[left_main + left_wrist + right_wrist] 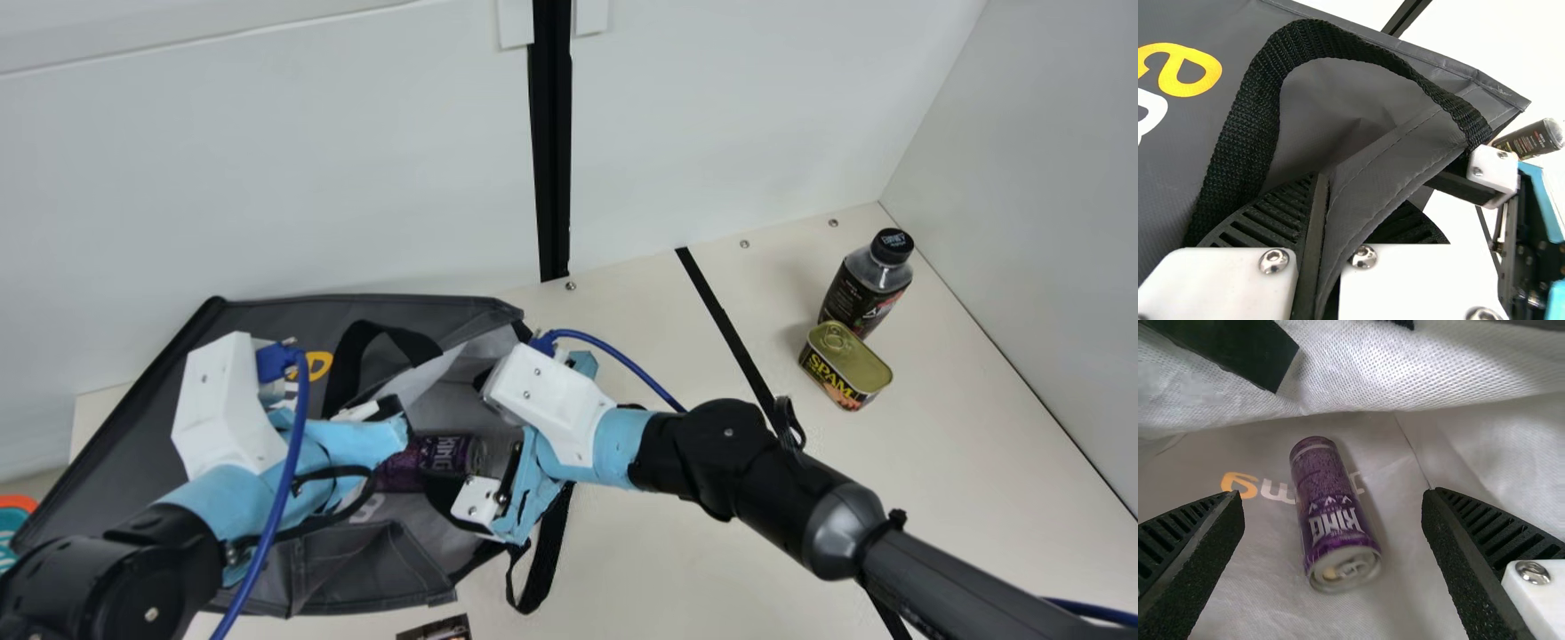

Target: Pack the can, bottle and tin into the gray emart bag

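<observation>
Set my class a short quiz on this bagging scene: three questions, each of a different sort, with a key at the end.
1. True or false: the purple can lies on its side inside the gray bag.
2. Multiple choice: what is the left gripper closed on? (a) the can (b) the bag's edge (c) nothing
3. Short answer: which two things to be packed stand outside the bag?

Key: 1. True. 2. (b). 3. The bottle and the tin.

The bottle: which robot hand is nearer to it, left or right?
Right. The right gripper hangs open over the can in the bag, nearer the bottle; the left gripper, pinching the bag's edge, is farther off.
</observation>
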You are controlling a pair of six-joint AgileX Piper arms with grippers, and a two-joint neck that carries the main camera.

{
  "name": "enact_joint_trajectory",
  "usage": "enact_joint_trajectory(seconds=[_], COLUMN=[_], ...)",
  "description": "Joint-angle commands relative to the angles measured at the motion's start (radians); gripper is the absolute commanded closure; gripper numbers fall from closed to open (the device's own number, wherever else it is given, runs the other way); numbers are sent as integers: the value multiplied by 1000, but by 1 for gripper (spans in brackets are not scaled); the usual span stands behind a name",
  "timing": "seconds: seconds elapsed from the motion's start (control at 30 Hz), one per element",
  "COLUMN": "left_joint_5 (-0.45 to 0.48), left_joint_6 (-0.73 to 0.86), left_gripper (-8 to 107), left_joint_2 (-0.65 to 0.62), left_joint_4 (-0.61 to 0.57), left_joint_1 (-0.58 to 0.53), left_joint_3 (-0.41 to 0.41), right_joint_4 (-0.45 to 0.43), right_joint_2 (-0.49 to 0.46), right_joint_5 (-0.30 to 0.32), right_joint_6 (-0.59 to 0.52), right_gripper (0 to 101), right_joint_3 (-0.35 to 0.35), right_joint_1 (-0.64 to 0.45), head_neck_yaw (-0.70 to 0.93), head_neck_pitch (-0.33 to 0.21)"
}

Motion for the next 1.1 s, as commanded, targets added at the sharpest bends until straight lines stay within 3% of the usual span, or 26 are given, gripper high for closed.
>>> enact_joint_trajectory(seconds=[0.0,0.6,1.07], left_joint_5=[0,0,0], left_joint_6=[0,0,0], left_gripper=[89,89,89], left_joint_2=[0,0,0], left_joint_4=[0,0,0], left_joint_1=[0,0,0], left_joint_3=[0,0,0], right_joint_4=[-15,-199,-394], right_joint_2=[-14,-164,-274], right_joint_5=[-4,-23,-23], right_joint_6=[17,218,400], right_gripper=[10,10,10], right_joint_3=[6,46,55], right_joint_1=[-2,-33,-91], head_neck_yaw=[-1,-1,-1], head_neck_pitch=[-23,-23,-23])
